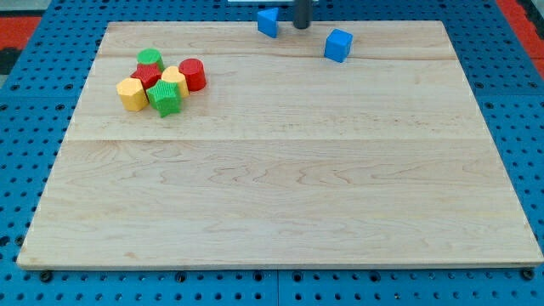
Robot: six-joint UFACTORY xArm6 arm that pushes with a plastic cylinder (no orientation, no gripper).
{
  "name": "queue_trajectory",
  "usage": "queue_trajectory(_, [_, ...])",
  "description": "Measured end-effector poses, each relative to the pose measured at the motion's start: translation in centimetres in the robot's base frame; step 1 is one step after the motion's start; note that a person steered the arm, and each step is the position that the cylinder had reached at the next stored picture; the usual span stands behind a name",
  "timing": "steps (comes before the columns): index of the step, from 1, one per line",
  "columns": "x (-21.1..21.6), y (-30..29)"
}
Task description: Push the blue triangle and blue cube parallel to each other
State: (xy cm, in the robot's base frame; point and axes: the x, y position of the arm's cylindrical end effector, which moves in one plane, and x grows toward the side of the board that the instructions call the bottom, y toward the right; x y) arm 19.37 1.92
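Note:
The blue triangle (269, 22) sits at the board's top edge, a little left of centre. The blue cube (338, 45) lies to its right and slightly lower on the board. My tip (301, 26) is the end of a dark rod coming down from the view's top. It stands between the two blue blocks, close to the triangle's right side and apart from the cube.
A wooden board (280, 170) lies on a blue pegboard. At the upper left is a tight cluster: a green block (150, 59), a red cylinder (193, 74), a red block (147, 75), two yellow blocks (132, 93) (174, 81) and a green block (165, 99).

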Motion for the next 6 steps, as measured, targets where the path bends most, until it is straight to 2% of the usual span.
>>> queue_trajectory(1, [7.1,-5.0])
queue_trajectory(2, [11.9,-6.7])
queue_trajectory(3, [7.4,-11.7])
queue_trajectory(4, [0.6,-12.6])
queue_trajectory(5, [-0.2,-12.5])
queue_trajectory(6, [0.6,-5.5])
